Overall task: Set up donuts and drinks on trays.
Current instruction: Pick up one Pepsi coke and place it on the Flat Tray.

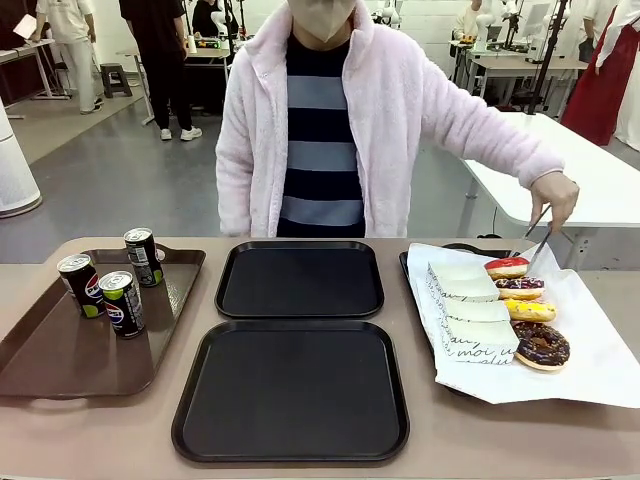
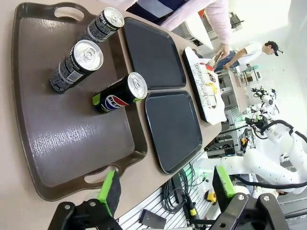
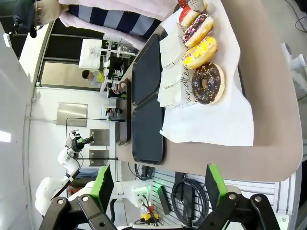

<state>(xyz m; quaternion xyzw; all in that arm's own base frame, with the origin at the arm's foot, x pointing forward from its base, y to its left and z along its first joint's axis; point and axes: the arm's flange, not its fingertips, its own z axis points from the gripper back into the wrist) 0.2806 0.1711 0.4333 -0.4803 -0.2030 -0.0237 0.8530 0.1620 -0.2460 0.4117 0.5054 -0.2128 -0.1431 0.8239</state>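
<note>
Two units of the task's ware are set at the ctr of the table [image 1: 450,445]: far black tray [image 1: 300,282] and near black tray [image 1: 290,392]. Both are bare, so the job is judged to be at its first step.

Front view. Three cans [image 1: 121,303] are stood upright on the brown tray [image 1: 50,360] at the robot's left, grouped toward its far end. Four donuts [image 1: 531,310] are lined up on the paper-lined tray [image 1: 404,262] at the right, w/ white sleeves [image 1: 470,310] just beside them. Tongs [image 1: 537,238] are held in the person's hand [image 1: 556,195], tips at the red-topped donut [image 1: 506,267]. Step in hand, as judged: pick-up of the first donut by the person.

Left wrist view. The left gripper [image 2: 165,189] is held off the table's near edge, by the brown tray's handle. Jaws are spread wide and nothing is held between the pads. The cans are seen ahead, well apart from the fingers.

Right wrist view. The right gripper [image 3: 159,184] is held off the table edge, facing the paper-lined tray. Jaws are spread wide and empty. The donuts are seen in one row on the paper, chocolate one nearest.

Next move, est.: a can is to be straddled w/ jaws wide, then gripped at mid-body so that it is carried upright to a black tray. Clearance betw. neighbouring cans looks tight, so the outermost can is preferred.
</note>
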